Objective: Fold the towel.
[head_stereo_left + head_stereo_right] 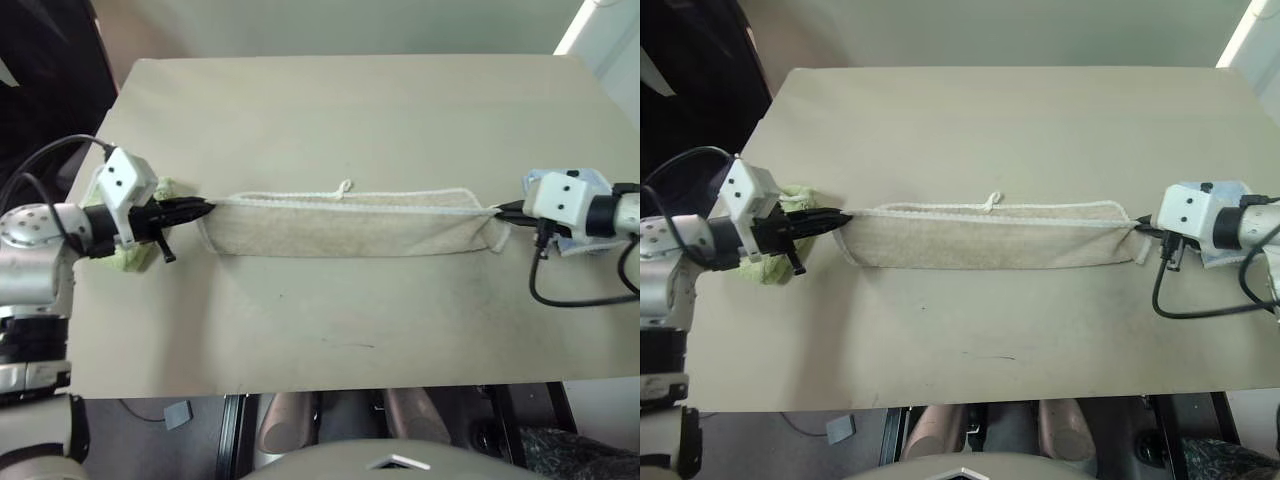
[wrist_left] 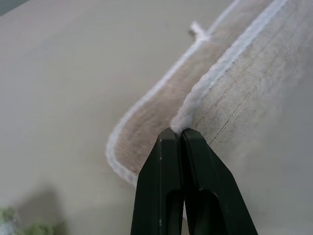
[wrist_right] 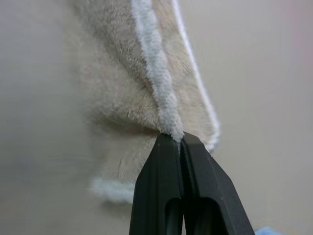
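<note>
The towel [image 1: 350,228] hangs stretched between the two tools as a long narrow band, its long axis running straight across the table [image 1: 350,110] from the left tool [image 1: 203,210] to the right tool [image 1: 500,210]. Its upper edge, trimmed in white cord, is pulled taut in a line from one tool to the other, and the cloth droops from that line onto the table on the side nearer the robot. A small white loop [image 1: 344,187] stands up from the other white edge, behind the taut one, about midway between the tools.

The left tool is clenched on the towel's corded edge at that end, fingers [image 2: 171,186] pressed together with the white cord pinched at their tips. The right tool is likewise clamped on the cord at the opposite end, where a short corner of the towel [image 1: 499,236] folds down just below it.

A light green cloth [image 1: 150,195] lies under and behind the left tool; a light blue one [image 1: 1230,250] lies beneath the right wrist.

I can read no label or writing on the towel.
</note>
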You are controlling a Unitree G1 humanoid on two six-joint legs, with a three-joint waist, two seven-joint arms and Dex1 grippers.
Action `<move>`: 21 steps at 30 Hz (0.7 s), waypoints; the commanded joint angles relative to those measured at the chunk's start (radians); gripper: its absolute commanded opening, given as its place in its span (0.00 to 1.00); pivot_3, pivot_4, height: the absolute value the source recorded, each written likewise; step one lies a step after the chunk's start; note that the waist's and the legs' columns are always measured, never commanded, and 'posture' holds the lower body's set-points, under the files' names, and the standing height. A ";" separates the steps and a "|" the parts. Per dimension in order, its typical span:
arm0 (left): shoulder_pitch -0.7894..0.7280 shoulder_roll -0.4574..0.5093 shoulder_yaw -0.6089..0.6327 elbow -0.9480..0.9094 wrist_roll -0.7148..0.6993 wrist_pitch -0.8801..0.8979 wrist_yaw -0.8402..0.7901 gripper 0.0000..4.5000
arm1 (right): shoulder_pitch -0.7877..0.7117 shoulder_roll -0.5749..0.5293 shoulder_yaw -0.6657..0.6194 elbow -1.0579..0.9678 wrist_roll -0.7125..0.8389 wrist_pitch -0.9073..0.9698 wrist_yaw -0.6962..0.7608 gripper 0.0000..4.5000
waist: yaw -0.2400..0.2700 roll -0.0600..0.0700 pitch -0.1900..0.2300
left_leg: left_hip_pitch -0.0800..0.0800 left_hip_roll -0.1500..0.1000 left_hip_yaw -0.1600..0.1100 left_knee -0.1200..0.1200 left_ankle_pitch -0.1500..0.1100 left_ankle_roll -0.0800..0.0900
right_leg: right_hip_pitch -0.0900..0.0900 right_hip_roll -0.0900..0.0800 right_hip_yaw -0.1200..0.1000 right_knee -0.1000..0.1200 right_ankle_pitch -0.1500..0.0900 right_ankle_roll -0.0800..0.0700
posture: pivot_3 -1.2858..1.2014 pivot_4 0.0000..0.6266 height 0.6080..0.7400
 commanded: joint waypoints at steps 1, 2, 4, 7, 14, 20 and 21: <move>-0.074 -0.021 -0.028 0.086 0.074 -0.096 0.044 0.00 | -0.122 0.047 0.057 0.151 -0.111 -0.106 -0.063 0.01 | 0.000 0.000 0.000 | -0.002 0.000 0.000 0.000 -0.001 -0.001 | -0.002 0.000 0.000 0.000 0.003 0.006 | 0.52 0.24 0.97; -0.094 -0.031 -0.039 0.118 0.098 -0.121 0.064 0.00 | -0.157 0.066 0.073 0.203 -0.140 -0.135 -0.087 0.01 | 0.001 0.000 0.000 | -0.004 0.000 0.000 0.000 -0.001 -0.001 | -0.004 0.000 -0.001 0.000 0.004 0.008 | 0.52 0.24 0.97; -0.121 -0.043 -0.050 0.163 0.126 -0.152 0.082 0.00 | -0.201 0.088 0.091 0.276 -0.174 -0.178 -0.114 0.01 | 0.001 0.000 0.000 | -0.006 0.000 0.000 0.000 -0.002 -0.003 | -0.006 0.000 -0.001 0.000 0.004 0.008 | 0.52 0.24 0.97; -0.148 -0.054 -0.067 0.222 0.160 -0.191 0.098 0.00 | -0.267 0.116 0.122 0.390 -0.235 -0.248 -0.173 0.01 | 0.002 0.000 0.000 | -0.011 0.000 0.000 -0.001 -0.003 -0.003 | -0.011 -0.001 -0.001 -0.001 0.003 0.009 | 0.52 0.24 0.97; -0.152 -0.080 -0.089 0.270 0.182 -0.217 0.090 0.21 | -0.342 0.151 0.179 0.564 -0.333 -0.378 -0.269 0.10 | 0.007 0.000 0.000 | -0.016 0.000 0.000 -0.001 -0.004 -0.003 | -0.016 -0.001 -0.002 -0.001 0.003 0.009 | 0.52 0.24 0.97; -0.138 -0.085 -0.066 0.261 0.169 -0.217 0.102 0.68 | -0.341 0.124 0.159 0.568 -0.345 -0.429 -0.307 0.52 | 0.007 0.000 0.000 | -0.017 0.000 0.000 0.000 -0.005 -0.002 | -0.016 -0.002 -0.002 0.000 0.005 0.008 | 0.52 0.24 0.97; -0.134 -0.087 -0.057 0.257 0.162 -0.218 0.107 0.76 | -0.338 0.115 0.149 0.557 -0.346 -0.435 -0.325 0.59 | 0.007 0.000 0.000 | -0.016 0.000 0.000 0.000 -0.004 -0.002 | -0.016 -0.002 -0.002 0.000 0.005 0.008 | 0.52 0.24 0.97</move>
